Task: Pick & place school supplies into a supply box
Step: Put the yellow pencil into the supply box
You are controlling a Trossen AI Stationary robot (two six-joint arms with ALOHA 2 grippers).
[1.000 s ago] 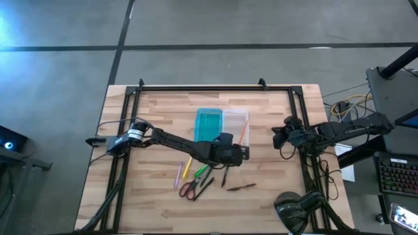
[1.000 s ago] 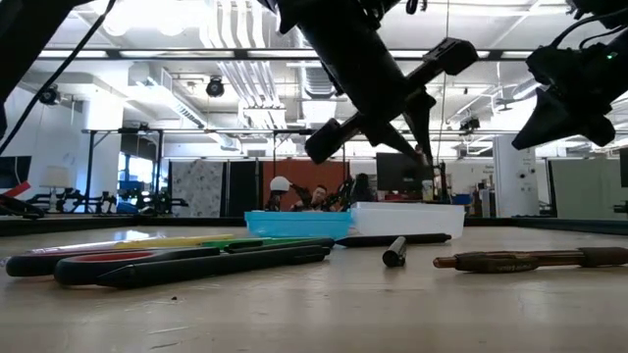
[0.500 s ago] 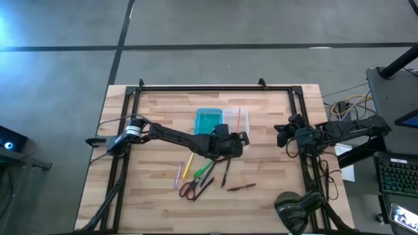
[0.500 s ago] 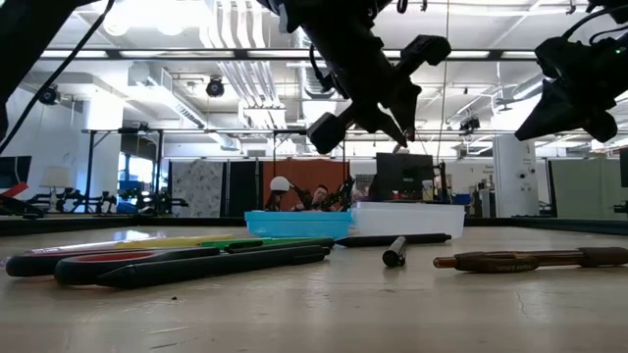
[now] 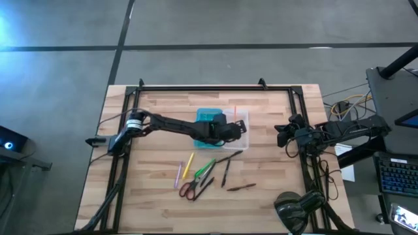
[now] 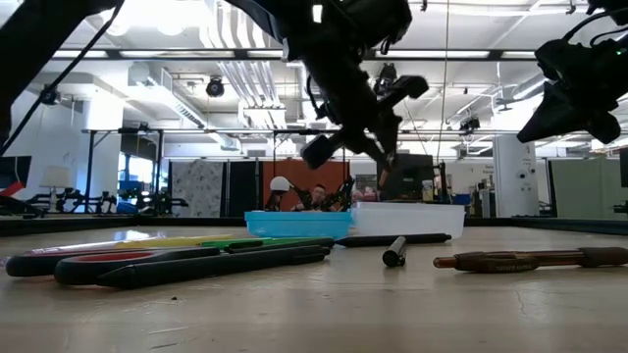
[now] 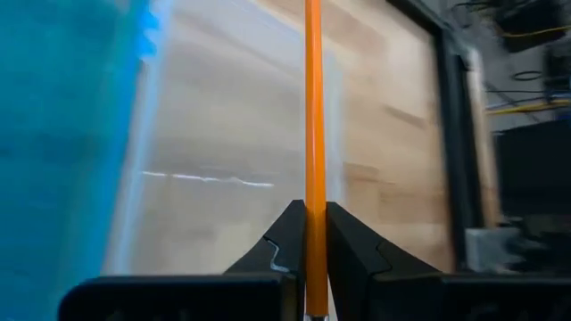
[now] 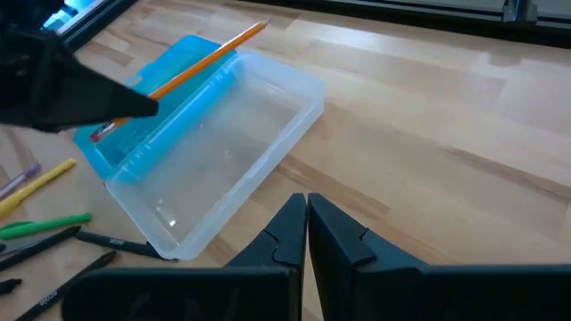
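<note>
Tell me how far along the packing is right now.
Nothing looks packed yet: both halves of the supply box appear empty. In hand: the left gripper is shut on an orange pencil, holding it over the box. Left on the table: yellow pen, green pen, pink pen, red-handled scissors and several dark pens. The right gripper waits at the table's right side, shut.

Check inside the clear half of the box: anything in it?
The clear half looks bare. The left gripper holds an orange pencil above the box. The arm covers much of the teal half.
</note>
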